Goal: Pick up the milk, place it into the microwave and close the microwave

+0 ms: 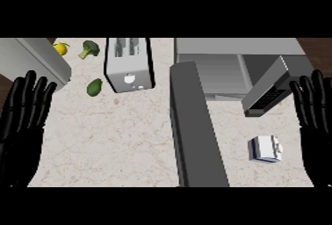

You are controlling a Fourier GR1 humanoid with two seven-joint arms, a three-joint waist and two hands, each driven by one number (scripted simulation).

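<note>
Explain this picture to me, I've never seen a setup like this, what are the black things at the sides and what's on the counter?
This single view looks steeply down from the robot's head at a kitchen counter. The black shapes are its hands: the left hand at the left edge, the right hand at the right edge, both open, fingers up, resting, holding nothing. Near the right hand sits a small white milk carton. Behind it is the grey microwave; the long grey slab seems to be its open door. Further left are a toaster, broccoli, a lemon and a green oval fruit.
</note>
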